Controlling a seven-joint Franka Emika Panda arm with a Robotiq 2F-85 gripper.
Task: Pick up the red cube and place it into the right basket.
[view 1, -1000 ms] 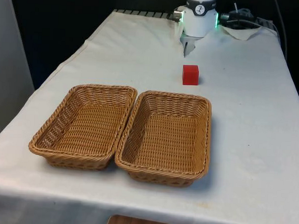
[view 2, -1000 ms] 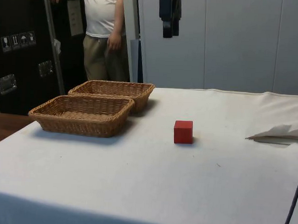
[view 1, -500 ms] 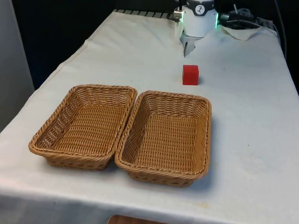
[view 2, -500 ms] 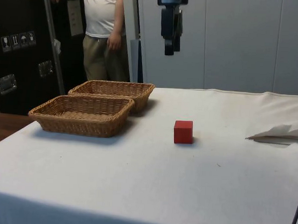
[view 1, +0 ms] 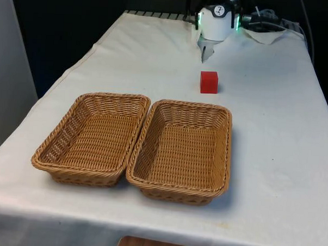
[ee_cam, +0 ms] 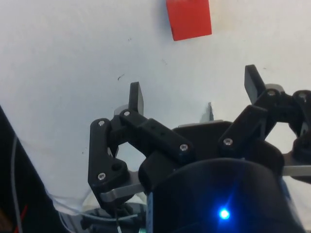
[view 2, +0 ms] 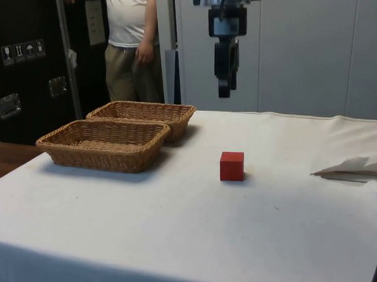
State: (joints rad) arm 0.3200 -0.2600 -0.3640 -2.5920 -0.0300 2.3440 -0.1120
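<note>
— Where is the claw (view 2: 224, 92) right now?

— It hangs in the air above the tabletop (view 2: 190, 229), pointing straight down, with clear space between its tips and the cloth. Its two fingers (ee_cam: 136, 97) stand spread wide apart, and nothing is held between them.

— And the red cube (view 1: 209, 82)?

— It sits on the cloth below the claw and a little off to one side, not between the fingers. From the side camera it lies just toward the cable end of the table from the claw's line, resting flat and touching nothing else. From the wrist camera it sits out ahead of the fingertips, well apart from them.

— The baskets?

— Two woven ones lie side by side, rims touching or very nearly so. Both are farther from the claw than the cube is, with the claw almost above the cube. The right basket (view 1: 182, 151) is the one more nearly in line with the cube; the left basket (view 1: 92, 137) is beyond it, farther from the claw sideways.

— Anything else?

— A person (view 2: 132, 40) stands behind the baskets in the side camera, and a crumpled bit of white cloth (view 2: 354, 168) lies on the tabletop on the far side of the cube from the baskets.
</note>
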